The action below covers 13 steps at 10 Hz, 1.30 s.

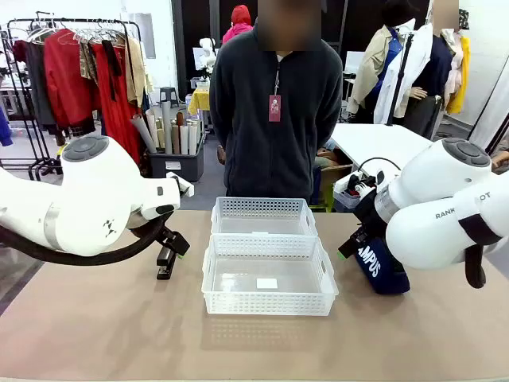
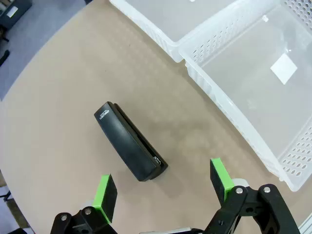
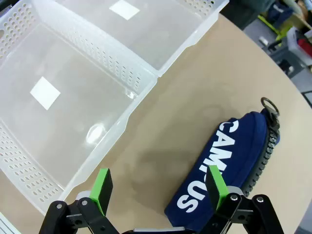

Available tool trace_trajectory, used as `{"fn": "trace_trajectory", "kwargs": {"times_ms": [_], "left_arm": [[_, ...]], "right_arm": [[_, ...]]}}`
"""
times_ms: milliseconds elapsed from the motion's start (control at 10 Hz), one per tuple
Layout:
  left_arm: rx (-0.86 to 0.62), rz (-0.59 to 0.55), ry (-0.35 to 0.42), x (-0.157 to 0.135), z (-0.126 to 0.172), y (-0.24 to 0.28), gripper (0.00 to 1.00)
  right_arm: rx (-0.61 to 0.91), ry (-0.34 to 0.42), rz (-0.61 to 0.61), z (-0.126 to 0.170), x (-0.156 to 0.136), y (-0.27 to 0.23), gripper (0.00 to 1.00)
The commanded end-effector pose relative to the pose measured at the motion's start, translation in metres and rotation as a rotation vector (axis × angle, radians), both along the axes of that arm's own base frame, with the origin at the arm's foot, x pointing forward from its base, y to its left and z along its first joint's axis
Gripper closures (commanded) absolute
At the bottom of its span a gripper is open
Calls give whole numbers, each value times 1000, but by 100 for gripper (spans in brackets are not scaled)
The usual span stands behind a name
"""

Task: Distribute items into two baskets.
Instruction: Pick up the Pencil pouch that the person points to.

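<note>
**Stapler and pouch on the table, both baskets unfilled**

The black stapler (image 2: 130, 142) lies flat on the tan table (image 1: 103, 334), just beyond the tips of the left gripper (image 2: 163, 183), whose green-padded fingers stand spread wide with nothing between them. In the left wrist view the stapler sits nearer the left-hand pad than the right-hand one, clear of both. Its long axis runs on a diagonal: the end with small white print points up and away from the gripper, the other end down towards it. From the front, the stapler (image 1: 166, 263) rests left of the near basket (image 1: 269, 302), apart from its wall.

The navy pouch (image 3: 229, 165) lies on the table right of the same basket, by the right gripper (image 3: 158, 185), which is likewise spread wide and holds nothing. One green pad overlaps the pouch's near end in the right wrist view; whether they touch cannot be told. The pouch also runs diagonally, "CAMPUS" reading along its length, its metal zip ring at the far end.

The far basket (image 1: 264, 216) sits touching the near one. A person (image 1: 274, 119) in a dark fleece stands at the far side.
</note>
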<state>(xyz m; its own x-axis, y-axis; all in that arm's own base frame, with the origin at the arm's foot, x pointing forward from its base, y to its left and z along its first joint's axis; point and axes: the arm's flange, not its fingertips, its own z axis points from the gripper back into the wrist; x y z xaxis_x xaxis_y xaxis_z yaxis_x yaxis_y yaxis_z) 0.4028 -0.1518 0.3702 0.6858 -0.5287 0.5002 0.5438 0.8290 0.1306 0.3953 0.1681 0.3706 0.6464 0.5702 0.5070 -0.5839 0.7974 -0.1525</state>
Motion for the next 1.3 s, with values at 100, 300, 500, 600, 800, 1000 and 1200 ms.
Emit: {"fn": "trace_trajectory", "kwargs": {"times_ms": [100,300,500,600,800,1000,1200], "left_arm": [[0,0,-1,0,0,0,0],[0,0,-1,0,0,0,0],[0,0,-1,0,0,0,0],[0,0,-1,0,0,0,0],[0,0,-1,0,0,0,0],[0,0,-1,0,0,0,0],[0,0,-1,0,0,0,0]], "right_arm": [[0,0,0,0,0,0,0],[0,0,0,0,0,0,0],[0,0,0,0,0,0,0],[0,0,0,0,0,0,0],[0,0,0,0,0,0,0],[0,0,0,0,0,0,0],[0,0,0,0,0,0,0]]}}
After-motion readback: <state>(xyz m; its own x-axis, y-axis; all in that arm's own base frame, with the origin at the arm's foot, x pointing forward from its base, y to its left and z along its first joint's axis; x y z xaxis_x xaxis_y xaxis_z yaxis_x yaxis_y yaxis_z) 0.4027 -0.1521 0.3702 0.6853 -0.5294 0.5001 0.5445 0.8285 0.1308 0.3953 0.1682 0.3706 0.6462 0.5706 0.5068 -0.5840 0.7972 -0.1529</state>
